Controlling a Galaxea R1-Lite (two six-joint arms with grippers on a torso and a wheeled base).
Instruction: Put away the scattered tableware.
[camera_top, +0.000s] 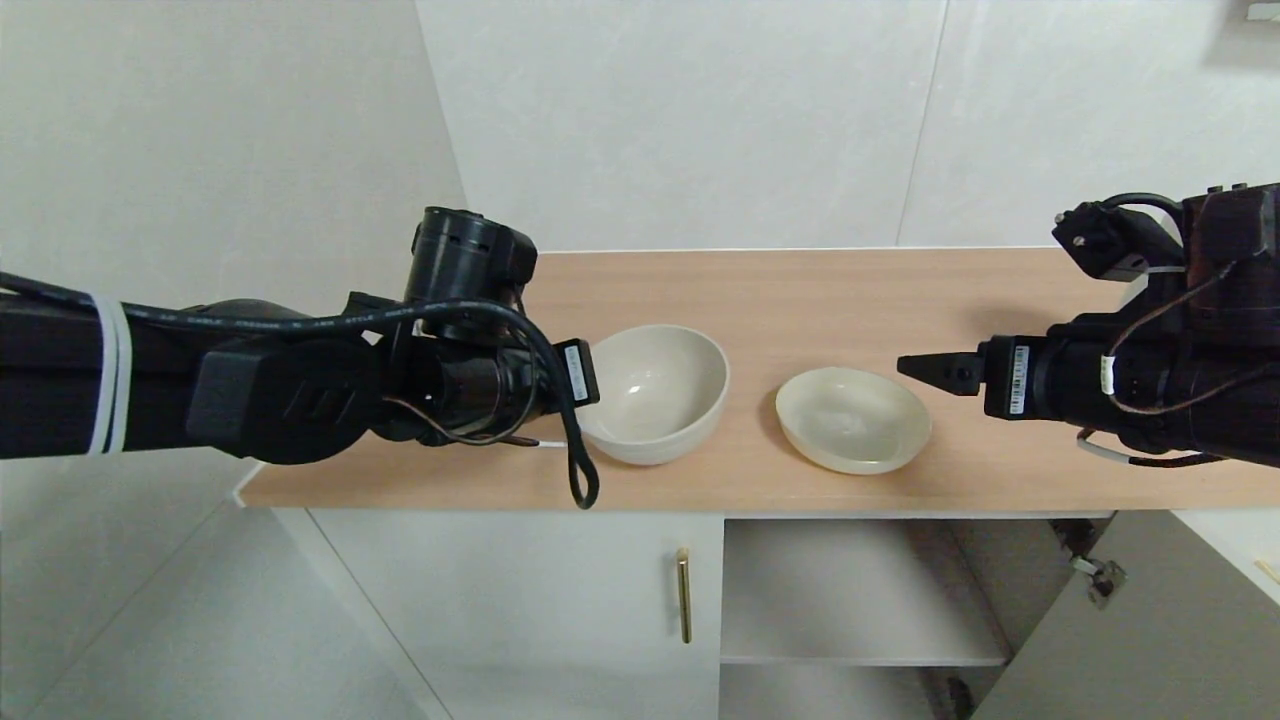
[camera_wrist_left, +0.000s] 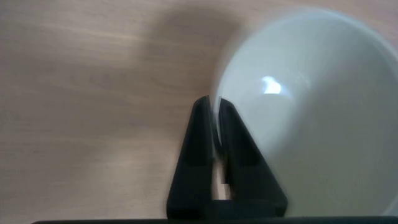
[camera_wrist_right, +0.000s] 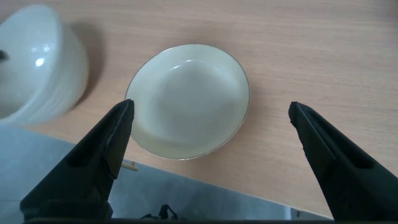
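Note:
A deep white bowl sits left of centre on the wooden countertop and looks slightly tilted. My left gripper is shut on the bowl's left rim, one finger inside and one outside. To the bowl's right lies a shallow cream dish. My right gripper hovers just right of and above the dish, open wide, with the dish showing between its fingers and not touched.
Below the countertop is a white cabinet. Its right compartment stands open with a shelf inside, and its door swings out at the right. The left door has a brass handle. White walls close off the back and left.

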